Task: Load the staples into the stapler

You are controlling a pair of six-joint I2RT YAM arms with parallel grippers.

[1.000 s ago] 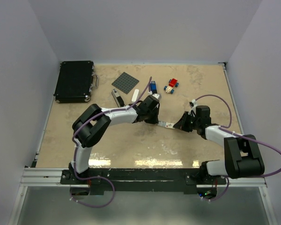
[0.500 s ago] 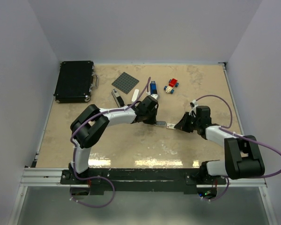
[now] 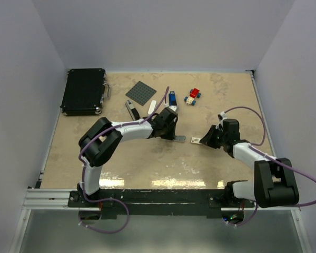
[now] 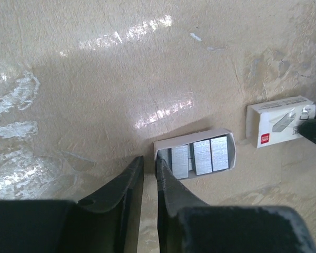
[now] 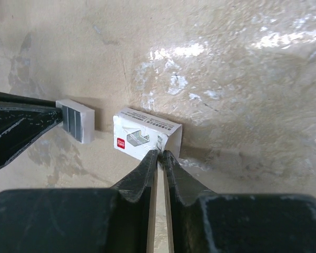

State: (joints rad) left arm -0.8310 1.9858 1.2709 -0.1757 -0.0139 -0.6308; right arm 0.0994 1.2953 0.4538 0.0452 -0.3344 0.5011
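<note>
The staples box is in two pieces on the table. The grey tray of staples [image 4: 195, 155] lies open. My left gripper [image 4: 148, 164] is opening at the tray's end wall, one finger inside and one outside. The white, red-marked sleeve [image 5: 147, 134] lies a short gap to the right of the tray. My right gripper [image 5: 159, 154] is shut on the sleeve's near edge. In the top view the tray [image 3: 180, 138] and the sleeve [image 3: 196, 140] sit between the left gripper [image 3: 174, 136] and the right gripper [image 3: 203, 141]. A black oblong object, apparently the stapler [image 3: 130, 109], lies behind the left arm.
A black case [image 3: 84, 91] stands at the back left. A dark grey baseplate [image 3: 141, 93], a white piece [image 3: 152, 107], a blue object [image 3: 172, 98] and a red, white and blue toy-brick car [image 3: 193, 96] lie at the back middle.
The box has come apart. My right gripper has drawn the white sleeve to the right, off the grey tray, which my left gripper is letting go of.
</note>
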